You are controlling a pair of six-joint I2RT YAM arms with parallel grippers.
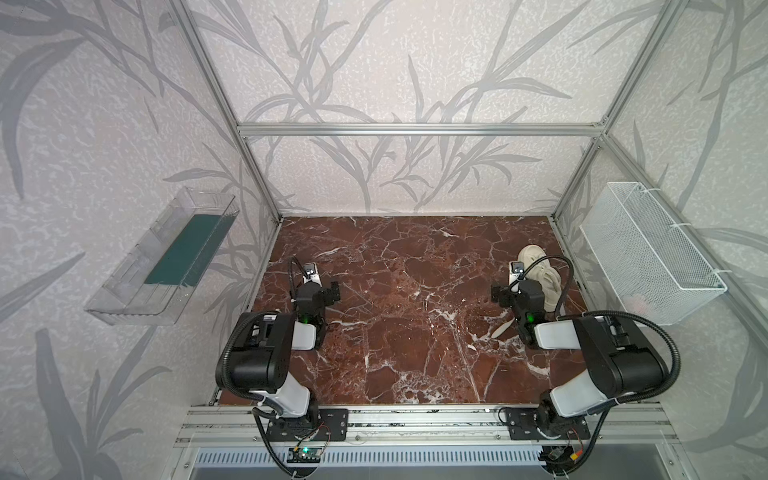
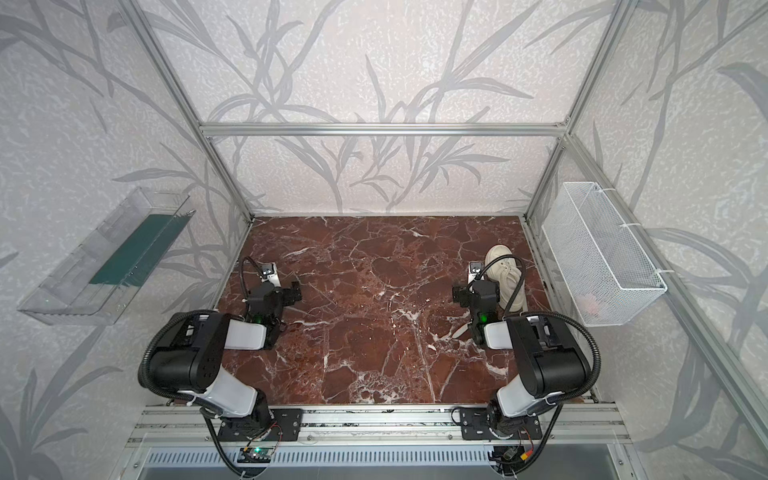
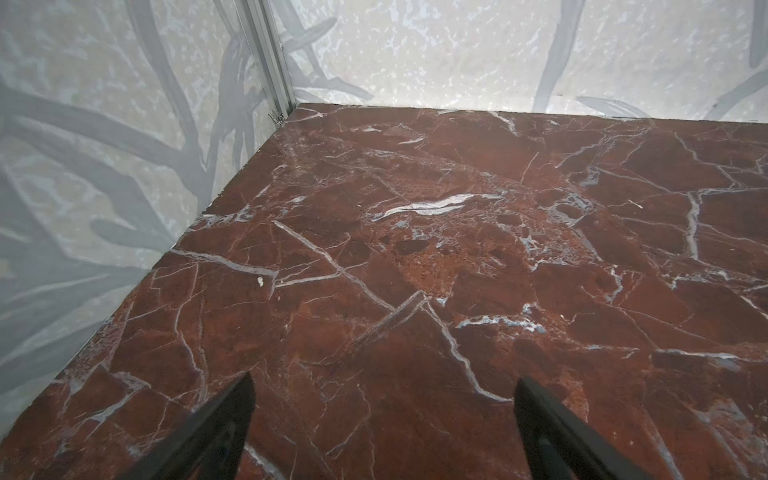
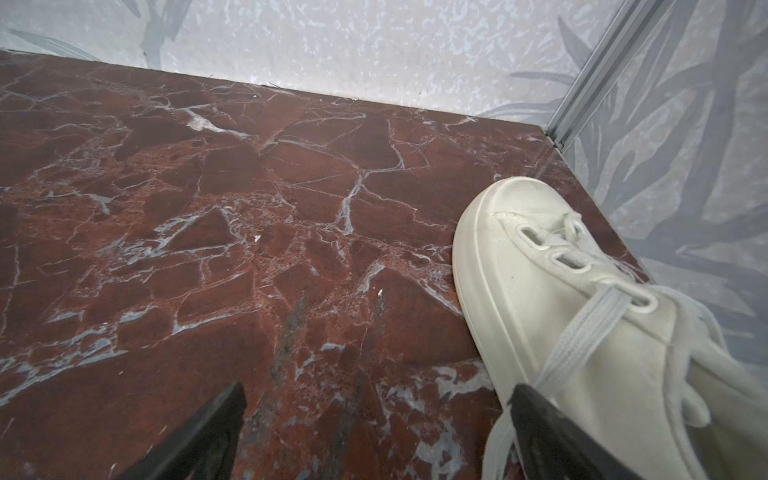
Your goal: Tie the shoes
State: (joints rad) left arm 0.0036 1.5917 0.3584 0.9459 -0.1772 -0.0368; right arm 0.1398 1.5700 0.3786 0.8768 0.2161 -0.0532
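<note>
Sneaker [image 4: 511,257] sits just beside the wide-open, empty right gripper [image 4: 376,390]; left gripper [image 3: 384,380], also open and empty, hangs well apart. Loose laces [image 4: 582,345] could slip from a shallow pinch, or drag the sneaker askew.

We lose the sneaker [image 4: 540,291] heel at the right wrist view's edge; in both top views the right arm [image 1: 525,297] covers part.

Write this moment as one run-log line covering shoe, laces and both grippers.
shoe: upright on table, right side | laces: loose, untied | left gripper: open, empty | right gripper: open, empty, by shoe
</note>
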